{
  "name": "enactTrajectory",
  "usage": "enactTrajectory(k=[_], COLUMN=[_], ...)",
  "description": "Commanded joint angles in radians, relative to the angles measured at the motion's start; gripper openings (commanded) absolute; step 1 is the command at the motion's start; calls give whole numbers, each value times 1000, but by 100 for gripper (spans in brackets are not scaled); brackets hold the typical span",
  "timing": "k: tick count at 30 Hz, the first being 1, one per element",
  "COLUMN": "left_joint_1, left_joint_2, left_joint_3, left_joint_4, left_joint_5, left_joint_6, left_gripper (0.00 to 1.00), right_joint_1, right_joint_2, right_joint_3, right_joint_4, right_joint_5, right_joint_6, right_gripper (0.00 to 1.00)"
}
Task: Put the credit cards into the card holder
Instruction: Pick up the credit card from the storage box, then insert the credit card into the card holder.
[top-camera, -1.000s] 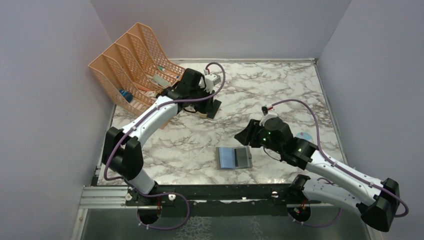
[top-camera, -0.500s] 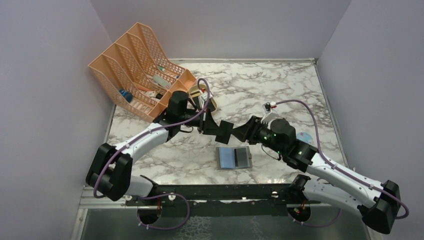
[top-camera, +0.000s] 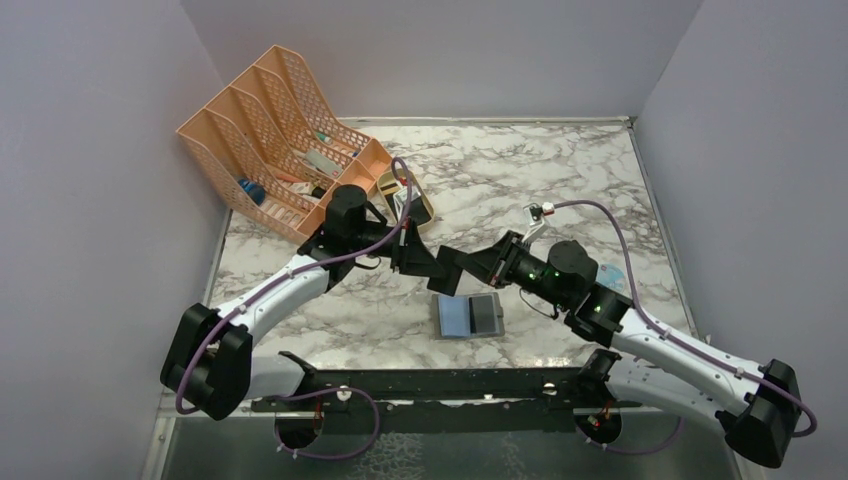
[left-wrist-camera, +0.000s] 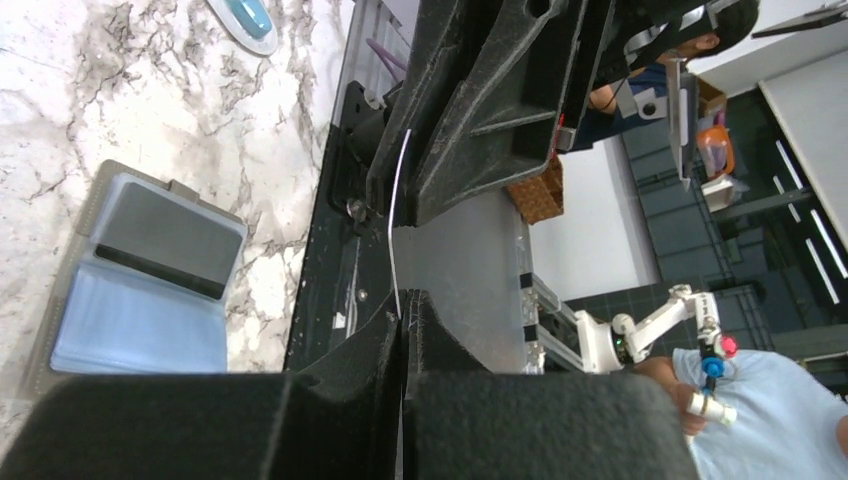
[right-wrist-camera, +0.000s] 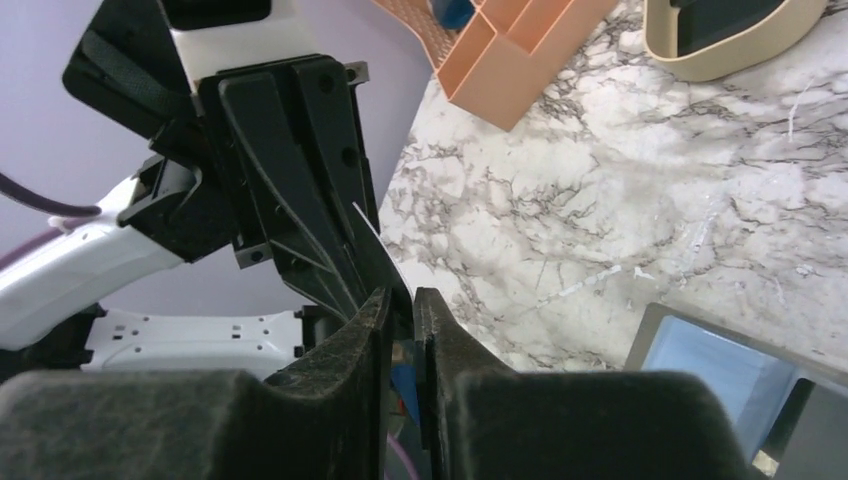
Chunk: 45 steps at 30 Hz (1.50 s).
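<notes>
A thin credit card (top-camera: 452, 268) hangs in the air between my two grippers, just above the open grey card holder (top-camera: 468, 315). My left gripper (top-camera: 432, 262) is shut on one end of it. In the left wrist view the card (left-wrist-camera: 395, 230) shows edge-on as a pale line running from my left gripper (left-wrist-camera: 403, 305) up into the right one. My right gripper (right-wrist-camera: 400, 295) straddles the card's other end (right-wrist-camera: 375, 235), with a narrow gap still between its fingers. The card holder (left-wrist-camera: 150, 290) lies flat, with a dark card (left-wrist-camera: 165, 235) in one pocket.
The peach mesh file rack (top-camera: 270, 140) stands at the back left, holding several small items. A tan oval tray (top-camera: 425, 205) sits beside it, with something dark in it in the right wrist view. A small blue-and-white disc (top-camera: 610, 272) lies behind my right arm.
My left arm swung from the tray to the table's middle with the card. My right gripper came to meet it, and its jaws narrowed around the card's free end.
</notes>
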Motion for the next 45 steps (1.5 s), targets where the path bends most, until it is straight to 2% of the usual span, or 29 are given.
enactTrajectory(k=[1,2,4,6,10,13,15,18,24,27,29,36,39,42,45], left_joint_1=[-7,-6,-6,-6,-4,-4,-5,-7,-81,-134,-166,-208,-209,-214,-215], left_joint_2=[-5,-2,1,2,-2,5,18,48,98,138,160,210,243,269,293], left_joint_3=[-7,-7,-8,-10,-18,26,75,117,124,125,122,45,-3,-43,-68], left_joint_4=[41,42,42,42,21,-178,-350,-486,-488,-483,-464,-356,-290,-244,-222], left_joint_5=[36,29,16,0,-53,-162,-277,-399,-502,-555,-579,-634,-636,-653,-659], left_joint_6=[-14,-16,-18,-17,5,139,265,329,330,330,321,284,250,230,224], left_gripper=[10,16,33,46,53,53,51,39,26,12,7,1,1,1,2], right_joint_1=[1,0,1,0,1,0,1,0,-1,-5,-26,-127,-175,-246,-263], right_joint_2=[-36,-46,-65,-76,-57,-46,-32,10,114,156,186,240,255,273,278], right_joint_3=[-44,-53,-65,-52,38,64,74,98,139,145,148,120,79,41,13], right_joint_4=[95,100,91,28,-211,-273,-295,-325,-347,-347,-345,-289,-248,-196,-158], right_joint_5=[-45,-43,-27,11,143,179,195,202,173,175,142,-33,-76,-194,-257], right_joint_6=[15,14,8,5,15,-37,-75,-154,-262,-293,-314,-359,-365,-366,-358], right_gripper=[5,2,1,1,1,1,1,1,1,1,1,1,1,1,1])
